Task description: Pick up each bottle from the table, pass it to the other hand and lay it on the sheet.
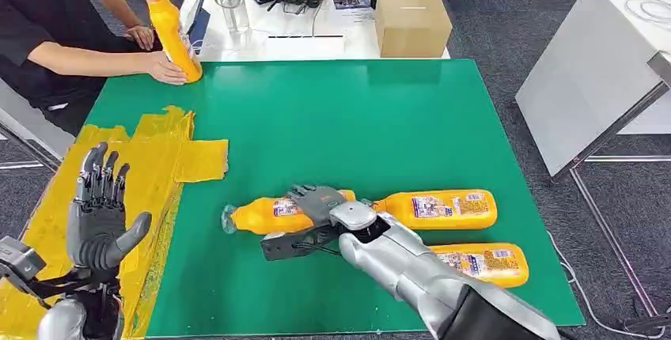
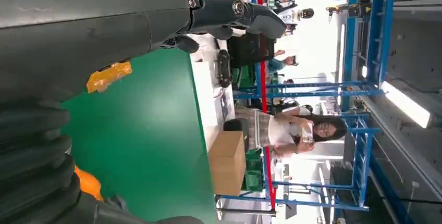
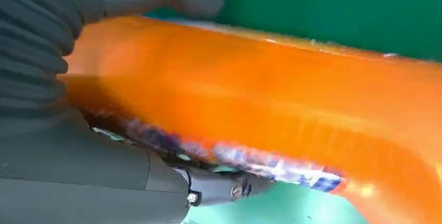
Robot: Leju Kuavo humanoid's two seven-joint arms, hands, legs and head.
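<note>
The right hand [image 1: 316,207] lies over a bottle [image 1: 269,215] on its side on the mat [image 1: 348,119], the bottle's neck pointing to that hand's left. Just right of the hand lies a second bottle [image 1: 439,209], and nearer the robot, beside the forearm, a third [image 1: 483,264]. Well to the left, the left hand [image 1: 99,217] hangs upright above the sheet [image 1: 170,150]. Far beyond, a person's hand [image 1: 168,69] steadies a fourth bottle [image 1: 172,32] at the mat's far left corner. Behind the mat stands a box [image 1: 411,22].

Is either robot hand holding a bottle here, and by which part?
The right hand grips the leftmost lying orange bottle around its body, still on the green table. The left hand is open, holding nothing.
</note>
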